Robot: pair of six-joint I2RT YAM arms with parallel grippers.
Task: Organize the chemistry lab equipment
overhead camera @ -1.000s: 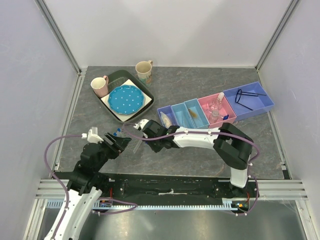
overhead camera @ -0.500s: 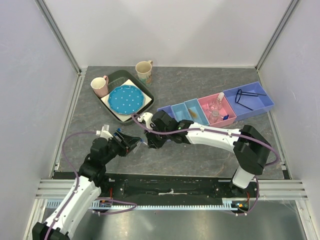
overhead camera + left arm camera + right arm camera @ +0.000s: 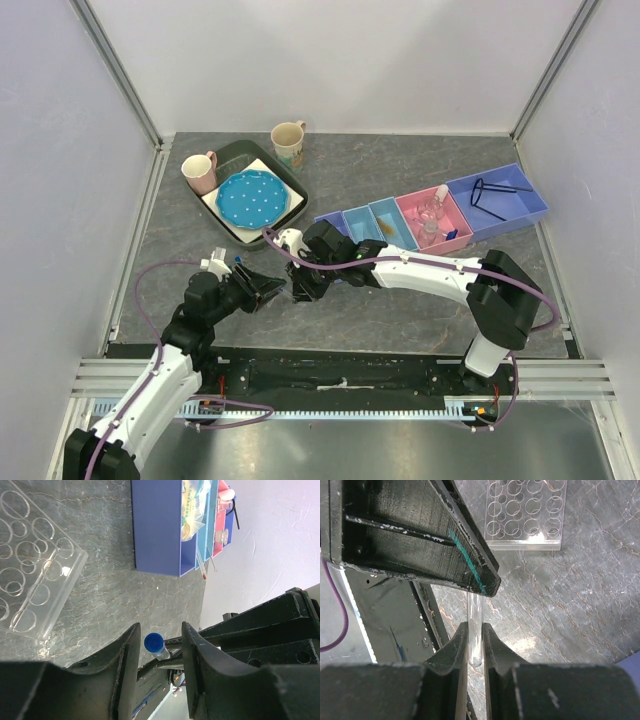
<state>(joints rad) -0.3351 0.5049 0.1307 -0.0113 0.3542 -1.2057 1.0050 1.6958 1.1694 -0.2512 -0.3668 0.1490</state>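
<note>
My right gripper [image 3: 297,289] is shut on a clear test tube [image 3: 474,620] with a blue cap [image 3: 154,642], holding it above the table in front of the arms. My left gripper [image 3: 268,291] faces it, open, and its two fingers stand either side of the capped end without touching it. In the left wrist view the left gripper [image 3: 159,628] frames the cap. In the right wrist view the right gripper [image 3: 474,626] pinches the tube's rounded bottom, and a left finger [image 3: 420,540] hides the tube's upper part. A clear tube rack [image 3: 30,585] lies on the table nearby [image 3: 525,515].
A row of bins runs at the right: dark blue [image 3: 335,229], two light blue [image 3: 378,224], pink [image 3: 432,214] with glassware, and a large blue one [image 3: 500,198]. A dark tray [image 3: 236,152] with a dotted blue plate [image 3: 247,197] and two mugs [image 3: 199,172] [image 3: 288,143] stands at the back left.
My left gripper has moved right up to the right gripper, so the tube's capped end now lies between its open fingers. The right arm lifted and tilted the tube earlier, then held.
</note>
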